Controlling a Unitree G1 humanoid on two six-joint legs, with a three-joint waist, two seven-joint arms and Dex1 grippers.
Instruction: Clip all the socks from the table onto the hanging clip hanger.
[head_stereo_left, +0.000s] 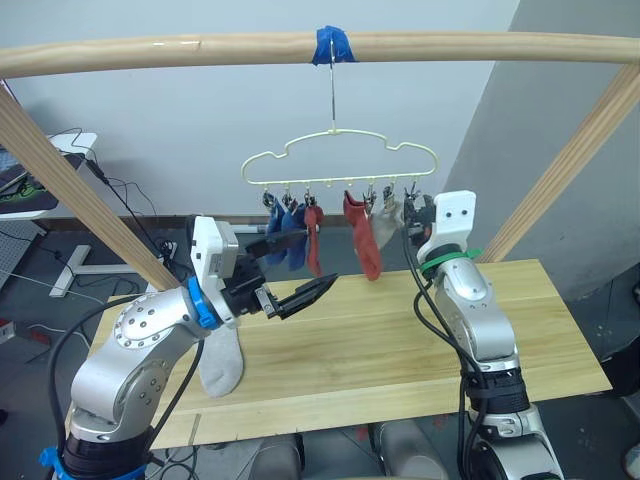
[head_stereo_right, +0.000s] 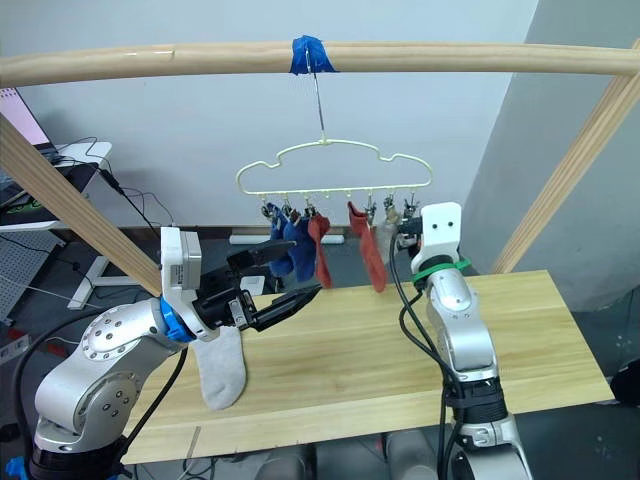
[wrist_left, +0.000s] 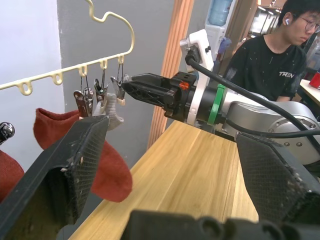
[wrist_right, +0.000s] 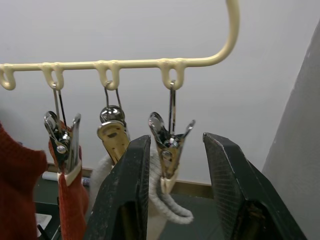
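Gaping, empty left gripper (head_stereo_left: 300, 297) half-hides 1 limp grey knit sock (head_stereo_left: 222, 362); right gripper (wrist_right: 172, 192) open astride metal clip (wrist_right: 168, 145).

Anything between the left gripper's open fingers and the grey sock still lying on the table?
Nothing: in the right eye view the left gripper hovers open above bare table, with the grey sock lying beside and below it.

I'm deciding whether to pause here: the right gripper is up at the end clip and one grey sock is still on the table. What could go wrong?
1. The open right gripper brackets the metal end clip; squeezing it may drop the clipped light grey knit sock.
2. Pushing could swing the cream-yellow wire hanger.
3. The open left gripper is raised, away from the last grey sock at the pale wooden table's edge; it might slip off.
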